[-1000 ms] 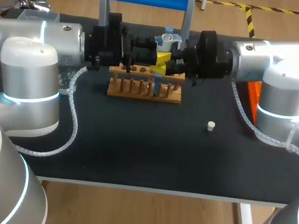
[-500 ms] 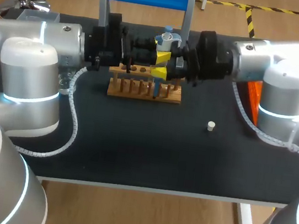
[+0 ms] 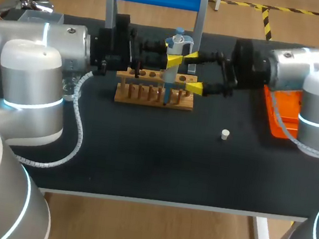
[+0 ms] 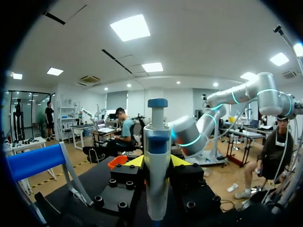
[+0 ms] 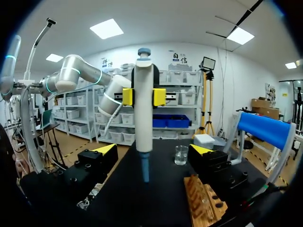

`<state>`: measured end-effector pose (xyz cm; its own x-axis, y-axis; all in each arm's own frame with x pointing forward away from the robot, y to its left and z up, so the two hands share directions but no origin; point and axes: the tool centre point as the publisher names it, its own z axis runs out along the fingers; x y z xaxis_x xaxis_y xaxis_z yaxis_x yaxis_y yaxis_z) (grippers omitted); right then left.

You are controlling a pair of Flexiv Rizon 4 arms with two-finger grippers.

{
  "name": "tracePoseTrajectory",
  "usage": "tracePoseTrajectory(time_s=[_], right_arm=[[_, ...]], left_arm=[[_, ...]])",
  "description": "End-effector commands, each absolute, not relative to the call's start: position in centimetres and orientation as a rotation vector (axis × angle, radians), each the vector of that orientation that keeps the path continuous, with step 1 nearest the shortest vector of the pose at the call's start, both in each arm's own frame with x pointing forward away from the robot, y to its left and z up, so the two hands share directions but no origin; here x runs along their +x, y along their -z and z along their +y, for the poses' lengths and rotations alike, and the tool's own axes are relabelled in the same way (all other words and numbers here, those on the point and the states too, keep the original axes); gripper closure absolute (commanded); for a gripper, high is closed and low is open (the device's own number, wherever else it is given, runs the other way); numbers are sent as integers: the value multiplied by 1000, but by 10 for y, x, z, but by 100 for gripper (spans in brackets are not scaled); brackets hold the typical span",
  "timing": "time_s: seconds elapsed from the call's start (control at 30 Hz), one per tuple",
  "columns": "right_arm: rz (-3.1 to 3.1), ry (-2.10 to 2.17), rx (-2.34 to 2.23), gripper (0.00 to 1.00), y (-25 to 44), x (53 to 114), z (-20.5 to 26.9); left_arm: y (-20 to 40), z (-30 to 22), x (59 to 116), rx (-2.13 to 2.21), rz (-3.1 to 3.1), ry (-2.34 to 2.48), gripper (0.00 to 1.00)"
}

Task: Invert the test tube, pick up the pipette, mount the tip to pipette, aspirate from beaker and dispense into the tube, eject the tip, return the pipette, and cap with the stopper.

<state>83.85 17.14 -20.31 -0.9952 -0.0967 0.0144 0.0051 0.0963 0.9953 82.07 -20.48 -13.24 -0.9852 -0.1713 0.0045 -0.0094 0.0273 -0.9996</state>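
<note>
**Head view.** The pipette [image 3: 171,68] is held upright over the wooden rack [image 3: 150,97]. It is clamped from two sides between the yellow tips of the left gripper [image 3: 172,57]. The lower end of the pipette hangs in the air, clear of the rack. Whether a test tube stands in any of the rack's holes cannot be told. The right gripper [image 3: 193,72] is positioned just beside the pipette, fingers spread wide apart, with nothing gripped. The stopper [image 3: 225,135] lies alone on the table [image 3: 141,164], well apart from the rack. An orange box [image 3: 279,115] is partly covered by the right arm, and its contents cannot be made out.

**Left wrist view.** The pipette is seen upright between the gripper's own yellow tips, which are closed against its body. The orange box is seen beyond the gripper.

**Right wrist view.** The pipette stands ahead of the gripper, in line with the gap between the spread fingers and clear of both. The left gripper's yellow pads [image 5: 159,97] are pressed on the barrel from both sides. A clear glass beaker [image 5: 181,155] stands on the table beyond the pipette. Its fill level cannot be told. The rack lies beside one finger.
</note>
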Motion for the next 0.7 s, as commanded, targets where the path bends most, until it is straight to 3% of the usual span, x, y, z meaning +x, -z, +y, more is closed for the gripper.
tracePoseTrajectory(time_s=[0.03,0.7], right_arm=[[-2320,2074,27,0,200,838,141],[-2696,1860,-297,0,189,978,136]], left_arm=[[132,-206,820,-194,2161,2103,100],[132,-206,820,-194,2161,2103,100]])
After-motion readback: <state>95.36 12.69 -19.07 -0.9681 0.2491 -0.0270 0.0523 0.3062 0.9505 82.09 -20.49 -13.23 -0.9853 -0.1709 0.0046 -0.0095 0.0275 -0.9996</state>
